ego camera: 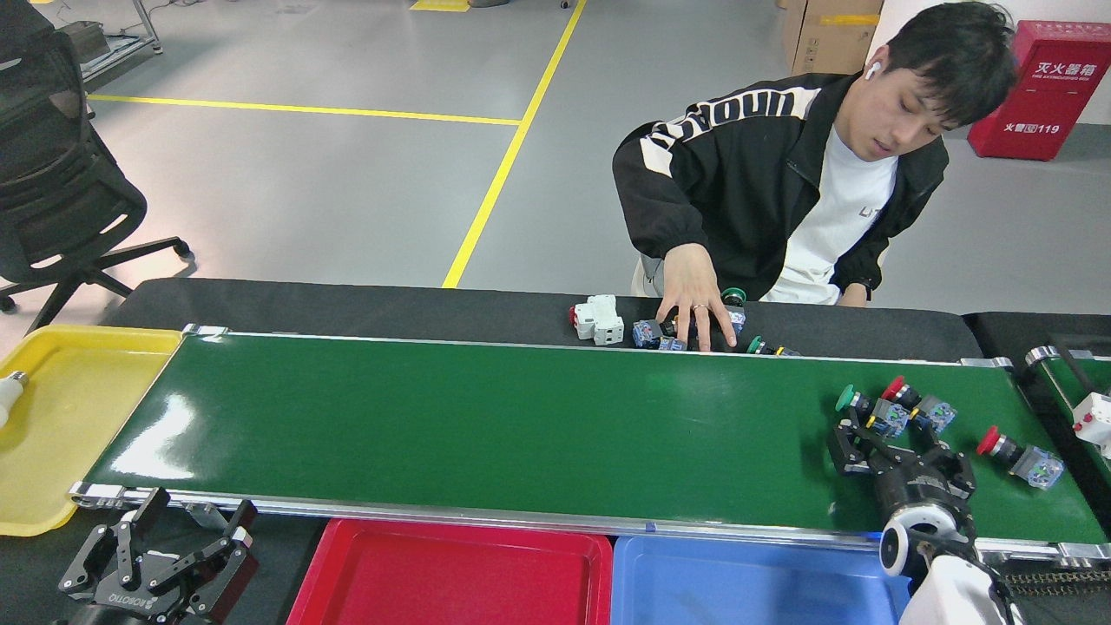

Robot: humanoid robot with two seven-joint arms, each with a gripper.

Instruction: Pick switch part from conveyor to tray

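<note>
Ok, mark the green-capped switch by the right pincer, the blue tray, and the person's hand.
Green-capped switch (848, 398), head view, on its green cap.
Blue tray (746, 583), head view, on its bare floor.
Person's hand (692, 301), head view, on its back.

Both hands are black metal with jointed, skeletal link fingers. The left hand (161, 555) carries white lettering along its base and small pale pads at its fingertips. Behind the right hand (894, 443) sits a black cylindrical wrist, then a glossy white ring and white arm shell.
</note>
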